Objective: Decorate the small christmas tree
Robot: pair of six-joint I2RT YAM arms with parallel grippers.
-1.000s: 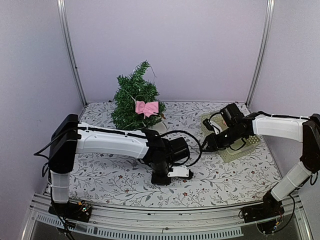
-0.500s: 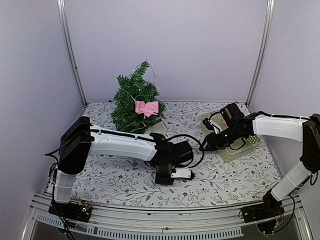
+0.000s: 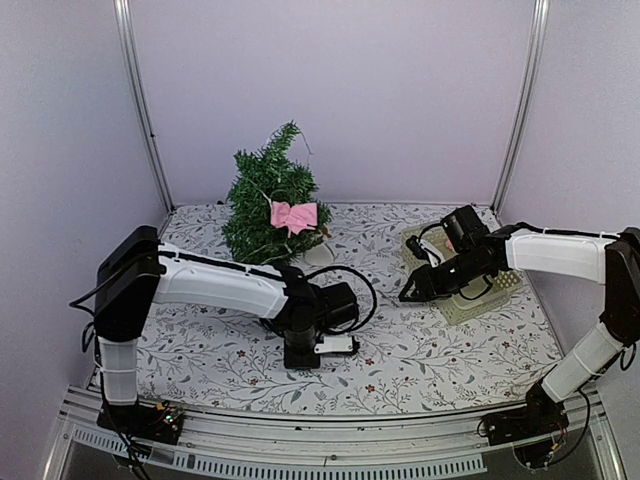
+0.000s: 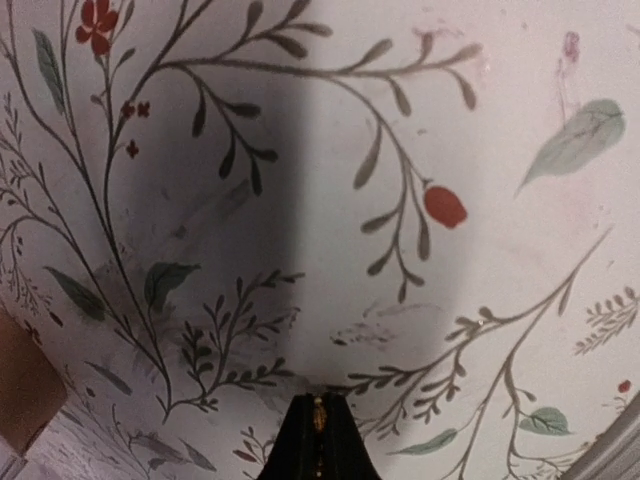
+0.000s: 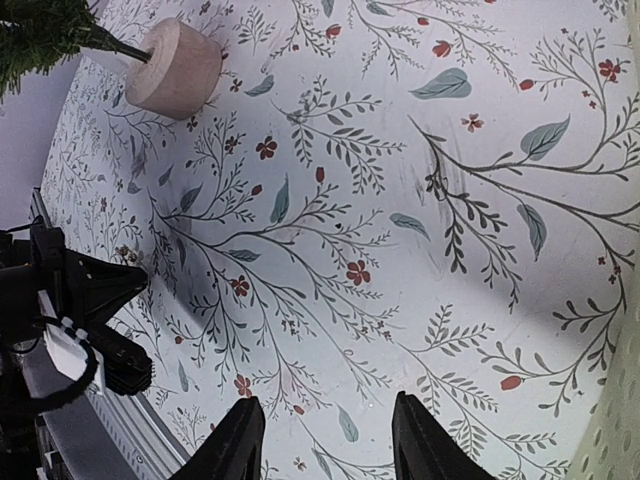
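The small christmas tree stands at the back left with a pink bow on its right side. Its pale round base also shows in the right wrist view. My left gripper points straight down, close over the flowered cloth in the middle. In the left wrist view it is shut, with a thin gold strand showing in the seam between the fingers. My right gripper hovers open and empty over the cloth, left of the basket; its fingers show well apart in the right wrist view.
The pale green perforated basket sits at the right, its edge just visible in the right wrist view. The left arm's black wrist and a white tag lie at that view's left edge. Metal frame posts stand at the back corners.
My left gripper has slid left along the cloth, still pointing down, and has just closed. The right arm, tree and bow have not moved.
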